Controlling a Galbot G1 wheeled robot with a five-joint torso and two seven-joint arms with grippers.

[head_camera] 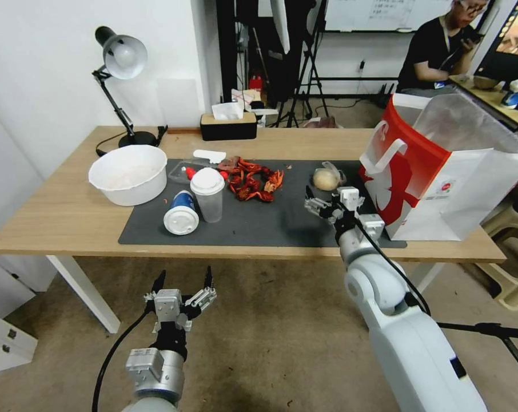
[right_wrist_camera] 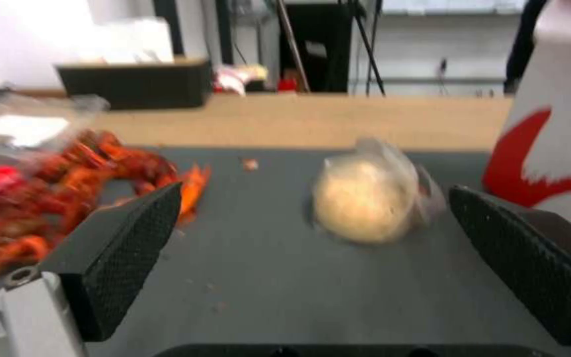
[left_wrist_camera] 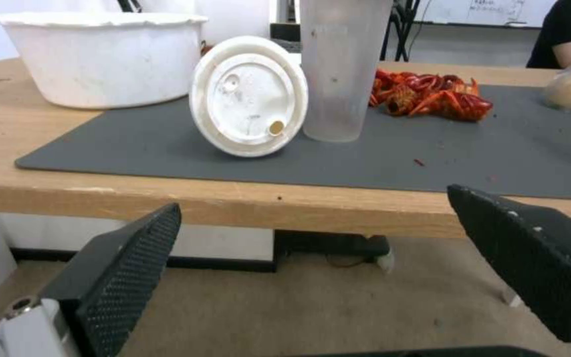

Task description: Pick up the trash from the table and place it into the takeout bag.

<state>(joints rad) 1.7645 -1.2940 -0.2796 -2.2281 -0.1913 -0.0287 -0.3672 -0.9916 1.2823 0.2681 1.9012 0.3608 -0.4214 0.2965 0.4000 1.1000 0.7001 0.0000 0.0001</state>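
Note:
On the table (head_camera: 64, 214) a dark mat (head_camera: 259, 226) holds the trash. A blue cup (head_camera: 182, 213) lies on its side, its white lid (left_wrist_camera: 249, 96) facing my left gripper. A clear lidded cup (head_camera: 208, 194) stands upright beside it (left_wrist_camera: 342, 69). A small beige wrapped ball (head_camera: 326, 178) lies near the takeout bag (head_camera: 442, 171), which stands open at the table's right end. My right gripper (head_camera: 327, 201) hovers open over the mat just short of the ball (right_wrist_camera: 362, 201). My left gripper (head_camera: 183, 278) is open, below and in front of the table edge (left_wrist_camera: 312, 198).
A large white bowl (head_camera: 128, 173) sits left of the cups. Red crayfish shells (head_camera: 253, 180) lie mid-mat, with a clear plastic piece (head_camera: 182, 170) beside them. A desk lamp (head_camera: 122, 57) and a black tissue box (head_camera: 228, 126) stand at the back edge.

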